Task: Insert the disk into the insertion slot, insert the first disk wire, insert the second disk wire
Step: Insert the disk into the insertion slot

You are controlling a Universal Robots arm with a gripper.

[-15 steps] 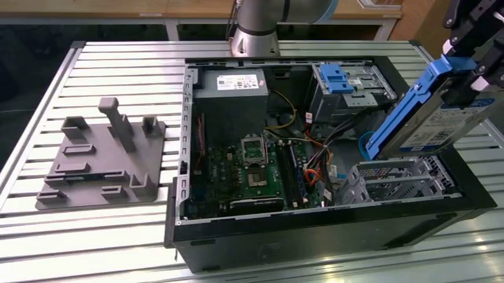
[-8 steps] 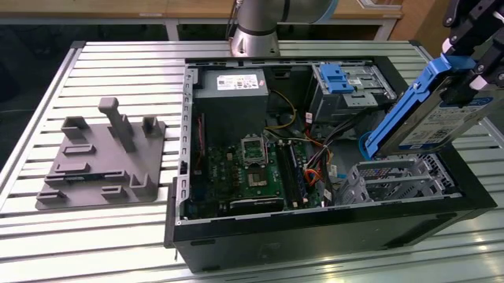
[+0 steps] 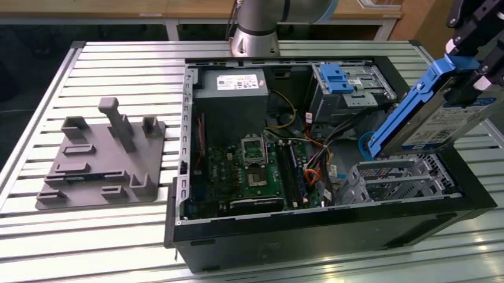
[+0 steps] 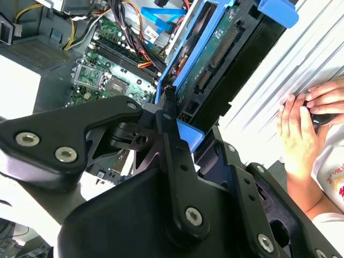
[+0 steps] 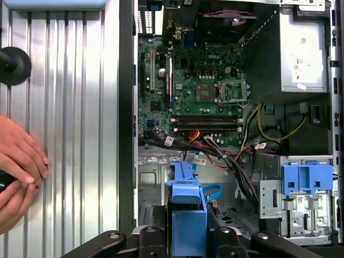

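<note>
We stand in a robotics lab.
An open computer tower (image 3: pixel 315 236) sits on our slatted metal bench (image 3: pixel 118 236), robot arm (image 3: pixel 256 29) behind, grey fixture plate (image 3: pixel 102 159) alongside.

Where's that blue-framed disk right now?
In the exterior view the disk hangs tilted at the view's right, gripped by the robot's hand, just above the silver perforated insertion slot inside the open computer case.

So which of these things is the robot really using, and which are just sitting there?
For the job:
the disk, held tilted by the gripper
the insertion slot below it, disk not yet in

Just lying about:
the grey plate of holders
the grey bay with a blue latch
a person's hands
</note>
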